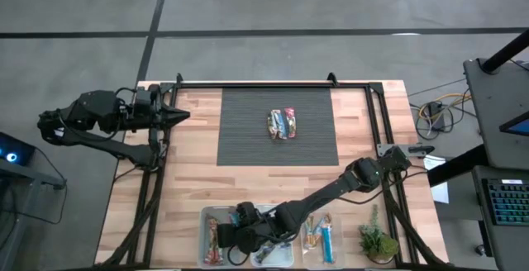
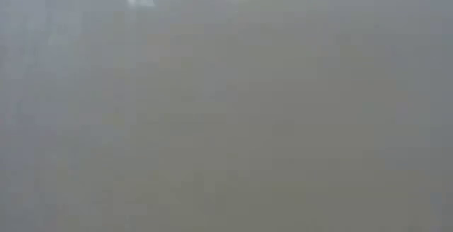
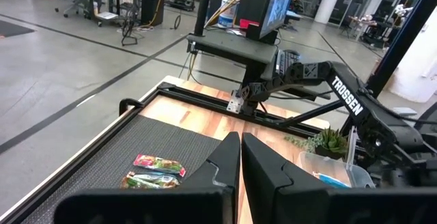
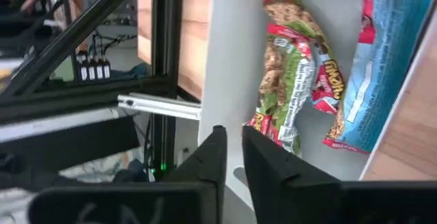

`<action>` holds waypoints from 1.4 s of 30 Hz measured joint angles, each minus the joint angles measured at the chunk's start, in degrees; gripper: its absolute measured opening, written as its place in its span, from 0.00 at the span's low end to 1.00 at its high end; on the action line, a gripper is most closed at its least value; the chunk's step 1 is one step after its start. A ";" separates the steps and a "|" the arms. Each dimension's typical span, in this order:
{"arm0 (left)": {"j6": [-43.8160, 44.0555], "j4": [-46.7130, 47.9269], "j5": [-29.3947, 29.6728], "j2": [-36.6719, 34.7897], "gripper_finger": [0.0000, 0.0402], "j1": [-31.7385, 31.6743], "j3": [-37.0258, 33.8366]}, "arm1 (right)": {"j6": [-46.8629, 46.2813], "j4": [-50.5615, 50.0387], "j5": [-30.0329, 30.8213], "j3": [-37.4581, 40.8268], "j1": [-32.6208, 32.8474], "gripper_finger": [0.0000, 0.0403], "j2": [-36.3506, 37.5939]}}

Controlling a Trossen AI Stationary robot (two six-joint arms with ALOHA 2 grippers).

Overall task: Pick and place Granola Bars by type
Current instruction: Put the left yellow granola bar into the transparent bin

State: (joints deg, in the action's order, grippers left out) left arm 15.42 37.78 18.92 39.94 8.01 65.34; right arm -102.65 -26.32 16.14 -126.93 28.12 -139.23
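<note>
1. The right gripper hangs over the clear bins at the near edge of the table, its two dark fingers drawn almost together with only a thin gap between them and nothing caught there.
2. Just beyond its fingertips, in the right wrist view, a red-and-green granola bar lies on the pale floor of a bin, with a blue-wrapped bar beside it.
3. From above, the right arm reaches from the table's right side across to the left-hand bin, which holds bars of its own; its gripper sits between that bin and the next.
4. The right-hand bin holds more bars, one of them blue, and a small green plant stands just beside it.
5. Three granola bars on the mat lie side by side, touching, on the dark ribbed mat at the middle of the table, well apart from the bins.
6. The left gripper waits at the table's far left corner, fingers closed flat against each other and empty, pointing toward the mat.
7. The low view shows only a grey blur.
</note>
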 joint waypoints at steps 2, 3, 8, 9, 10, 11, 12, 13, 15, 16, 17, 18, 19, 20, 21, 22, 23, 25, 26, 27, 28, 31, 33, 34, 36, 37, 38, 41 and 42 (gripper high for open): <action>-0.02 -0.01 0.00 0.00 0.00 -0.01 0.00 | 2.63 -0.11 -0.11 0.00 -0.11 0.07 0.73; -0.02 -0.02 0.00 0.00 0.00 -0.02 0.00 | 4.10 -0.22 -0.15 0.00 -0.24 0.05 1.15; -0.03 0.00 0.00 0.00 0.00 -0.02 0.00 | 11.96 -1.82 -0.09 -0.02 -1.21 0.02 3.82; -0.04 0.00 0.00 0.00 0.00 0.00 0.00 | 13.22 -2.74 -0.12 -0.02 -1.37 0.02 4.54; -0.02 -0.02 0.00 0.00 0.00 -0.02 0.00 | 14.43 -3.92 -0.09 -0.02 -1.65 0.02 5.24; -0.04 -0.02 0.00 0.00 0.00 -0.02 0.00 | 15.54 -5.07 -0.09 -0.02 -1.87 0.02 6.15; -0.03 -0.02 0.00 0.00 0.00 -0.01 0.00 | 16.41 -6.79 -0.10 -0.02 -2.05 0.02 7.18; -0.04 -0.02 0.00 0.00 0.00 -0.01 0.00 | 17.29 -8.59 -0.08 -0.02 -2.26 0.02 8.22; -0.04 -0.02 0.00 -0.06 0.00 -0.01 0.00 | 19.11 -12.33 0.22 -0.02 -2.66 0.02 10.59; -0.13 -0.01 0.00 -0.07 0.00 -0.01 0.00 | 20.16 -14.34 0.42 -0.02 -2.86 0.02 12.01; -0.17 -0.02 0.00 -0.07 0.00 -0.02 0.00 | 21.28 -16.36 0.77 -0.02 -3.04 0.02 13.32; -0.20 -0.02 0.00 -0.07 0.00 -0.02 0.00 | 22.10 -18.38 1.32 -0.02 -3.26 0.02 14.68; -0.20 -0.04 0.00 -0.09 0.00 -0.02 0.00 | 22.81 -20.38 2.45 -0.04 -3.41 0.02 16.09; -0.20 -0.04 0.00 -0.09 0.00 -0.02 0.00 | 23.43 -22.62 3.75 -0.04 -3.57 0.02 17.46; -0.20 -0.04 0.00 -0.07 0.00 0.00 0.00 | 23.85 -24.53 5.30 -0.04 -3.71 0.02 18.85; -0.20 -0.04 0.00 -0.07 0.00 -0.01 0.00 | 24.36 -26.17 7.08 -0.04 -3.85 0.02 20.19; -0.21 -0.03 0.00 -0.07 0.00 -0.01 0.00 | 24.87 -27.96 8.94 -0.04 -3.94 0.02 21.56; -0.22 -0.04 0.00 -0.07 0.00 0.00 0.00 | 26.44 -30.80 12.85 -0.04 -4.17 0.02 24.19; -0.24 -0.04 0.00 -0.07 0.00 -0.02 0.00 | 27.53 -32.09 14.86 -0.04 -4.24 0.02 25.45; -0.24 -0.04 0.00 -0.07 0.00 -0.02 0.00 | 28.66 -33.36 16.69 -0.04 -4.34 0.02 26.68; -0.26 -0.04 0.00 -0.07 0.00 -0.02 0.00 | 29.81 -34.36 18.28 -0.04 -4.48 0.02 27.71; -0.26 -0.07 0.00 -0.07 0.00 -0.01 0.00 | 32.36 -36.80 21.15 0.08 -4.91 0.02 30.56; -0.26 -0.10 0.00 -0.07 0.00 0.00 0.00 | 33.94 -37.98 21.60 0.11 -5.45 0.02 31.94; -0.26 -0.14 0.00 -0.07 0.00 -0.01 0.00 | 35.07 -39.04 21.60 0.11 -5.69 0.02 32.62; -0.26 -0.29 0.00 -0.07 0.00 -0.02 0.00 | 37.08 -41.28 21.64 0.13 -6.25 0.02 33.42; -0.28 -0.41 0.00 -0.04 0.00 0.00 0.00 | 37.76 -42.73 21.64 0.15 -6.62 0.02 33.94; -0.49 -0.75 0.02 0.10 0.00 0.00 0.00 | 38.45 -44.56 21.63 0.20 -6.96 0.02 34.25; -1.83 -1.02 0.34 0.76 0.00 -0.02 0.02 | 39.60 -49.73 21.66 0.20 -8.53 0.02 35.23; -1.82 -1.42 0.68 1.14 0.00 -0.02 0.03 | 39.94 -51.43 21.67 0.21 -9.15 0.02 35.72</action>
State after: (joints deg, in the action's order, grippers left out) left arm 13.60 36.36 19.60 41.08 7.99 65.37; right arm -62.71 -77.75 37.80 -126.72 18.97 -103.51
